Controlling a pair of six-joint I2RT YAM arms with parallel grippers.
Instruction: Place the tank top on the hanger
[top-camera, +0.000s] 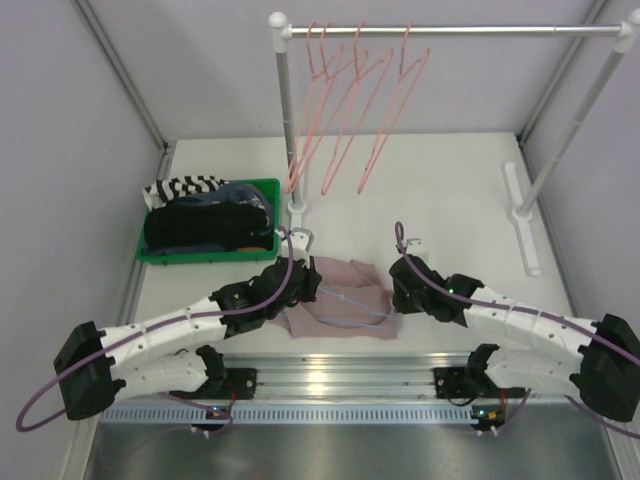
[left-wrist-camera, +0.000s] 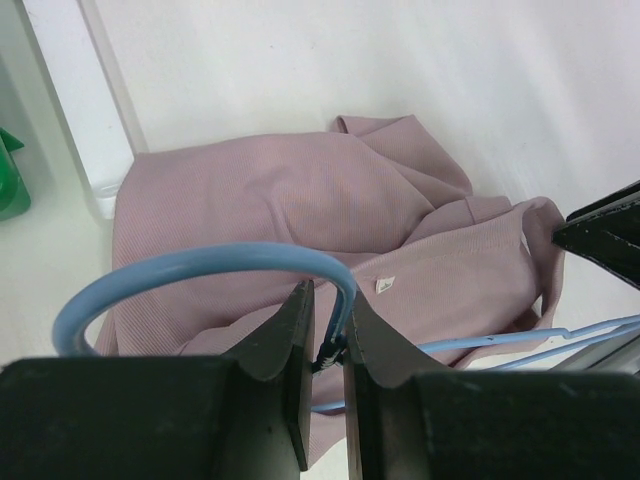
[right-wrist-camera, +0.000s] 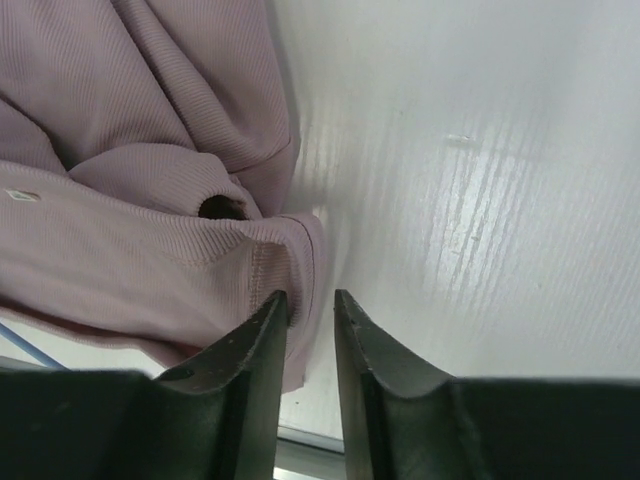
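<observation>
**Pink top and blue hanger between two grippers**

The white table (top-camera: 450, 190) carries everything. Far beyond both sets of fingers stands a white clothes rail (top-camera: 450, 31) hung with pink wire hangers (top-camera: 350, 110). Beyond and to the left of the left fingers sits a green bin (top-camera: 205, 257) of dark clothes (top-camera: 210, 225), with a striped garment (top-camera: 185, 186) at its far edge.

The tank top (top-camera: 345, 295) lies crumpled on the table between the two grippers. It is dusty pink, finely ribbed and folded over itself in soft ridges. One round opening gapes just beyond the right fingertips, and a small white label (left-wrist-camera: 385, 284) lies just past the left fingertips.

The hanger (left-wrist-camera: 200, 258), thin light-blue wire, is held up over the top. Its hook arcs leftward from the left fingers and its arms run off to their right across the fabric.

The left gripper (left-wrist-camera: 328, 300) is closed almost completely, clamping the twisted neck of the hanger between its tips. The right gripper (right-wrist-camera: 311, 300) shows only a narrow slit between its fingers. The top's hemmed edge lies right at the tips, against the left finger. It is not pinched yet.
</observation>
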